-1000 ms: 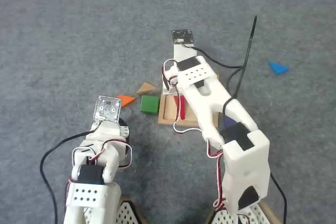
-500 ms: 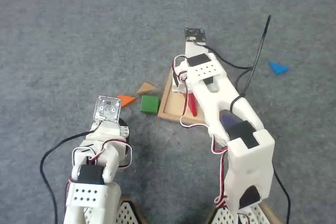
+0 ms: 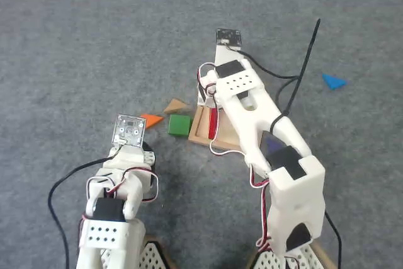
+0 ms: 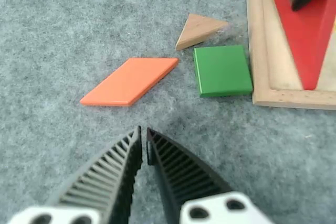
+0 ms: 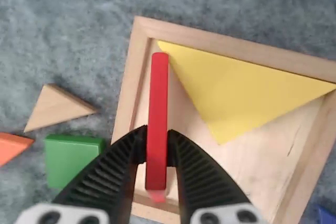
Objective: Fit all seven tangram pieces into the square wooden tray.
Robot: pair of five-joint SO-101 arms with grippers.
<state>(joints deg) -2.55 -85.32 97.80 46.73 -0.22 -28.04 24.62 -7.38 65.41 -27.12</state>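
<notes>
The right tool (image 5: 156, 141) pinches the red triangle (image 5: 159, 90), held upright on edge inside the tray (image 5: 137, 72), close along the wall that faces the loose pieces. Whether it touches the tray floor cannot be told. The yellow triangle (image 5: 236, 95) lies flat in the tray, one corner just beside the red triangle's far end.

The left tool (image 4: 143, 134) is pressed together on nothing and hovers over the grey bench (image 4: 52, 24), near the orange parallelogram (image 4: 130, 81). The green square (image 4: 221, 70) lies just beside the tray's outer wall, with the tan triangle (image 4: 199, 30) just past it. A blue triangle (image 3: 334, 81) lies well apart from the tray. A purple piece (image 3: 273, 145) peeks from under the right arm (image 3: 252, 118), beside the tray.
</notes>
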